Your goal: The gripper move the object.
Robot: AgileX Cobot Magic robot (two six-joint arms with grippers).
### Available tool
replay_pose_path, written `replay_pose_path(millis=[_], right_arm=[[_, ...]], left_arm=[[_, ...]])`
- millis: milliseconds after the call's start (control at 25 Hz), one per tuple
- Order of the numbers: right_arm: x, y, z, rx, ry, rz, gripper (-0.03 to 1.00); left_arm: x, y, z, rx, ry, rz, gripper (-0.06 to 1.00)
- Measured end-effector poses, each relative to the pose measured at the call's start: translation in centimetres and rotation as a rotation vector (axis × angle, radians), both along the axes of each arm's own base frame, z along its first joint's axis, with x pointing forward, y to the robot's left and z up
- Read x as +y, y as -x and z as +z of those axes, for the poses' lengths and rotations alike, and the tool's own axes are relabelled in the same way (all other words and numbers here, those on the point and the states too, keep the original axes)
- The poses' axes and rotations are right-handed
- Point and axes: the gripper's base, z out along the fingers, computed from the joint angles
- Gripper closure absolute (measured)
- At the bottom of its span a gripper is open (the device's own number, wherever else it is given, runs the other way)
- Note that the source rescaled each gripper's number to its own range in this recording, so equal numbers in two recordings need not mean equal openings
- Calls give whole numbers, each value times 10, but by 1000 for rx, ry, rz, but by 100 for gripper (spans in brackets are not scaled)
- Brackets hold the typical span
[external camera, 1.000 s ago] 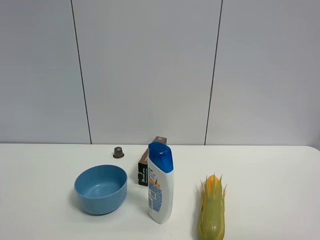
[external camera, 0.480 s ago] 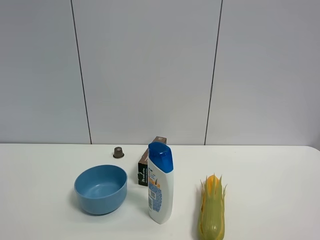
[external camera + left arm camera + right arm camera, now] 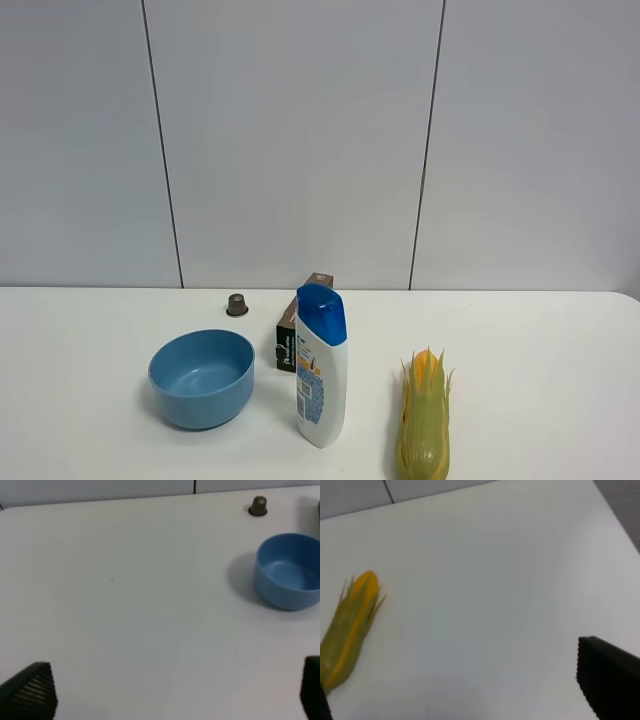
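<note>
The light-blue bowl [image 3: 202, 377] sits upright and empty on the white table, left of the middle. It also shows in the left wrist view [image 3: 289, 571], far from the fingers. My left gripper [image 3: 170, 690] is open and empty, with its dark fingertips [image 3: 31, 690] wide apart over bare table. My right gripper [image 3: 462, 690] is open and empty, with one dark fingertip [image 3: 607, 677] showing near the table's right side. Neither gripper shows in the exterior high view.
A white bottle with a blue cap [image 3: 320, 365] stands right of the bowl. A dark box [image 3: 293, 338] lies behind it. A corn cob [image 3: 424, 415] lies at the front right, also in the right wrist view [image 3: 347, 625]. A small brown capsule [image 3: 237, 304] stands behind the bowl.
</note>
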Motion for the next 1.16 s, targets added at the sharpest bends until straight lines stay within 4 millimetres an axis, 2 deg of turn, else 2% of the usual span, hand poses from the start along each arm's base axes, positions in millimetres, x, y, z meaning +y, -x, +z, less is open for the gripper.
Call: replay_pose_path(millis=[280, 1160], right_arm=[[-3, 0, 0, -3, 70, 4, -3], [-3, -1, -2, 7, 74, 4, -3]], left_arm=[[0, 0, 0, 0, 0, 0, -6], [0, 0, 0, 0, 0, 0, -6]])
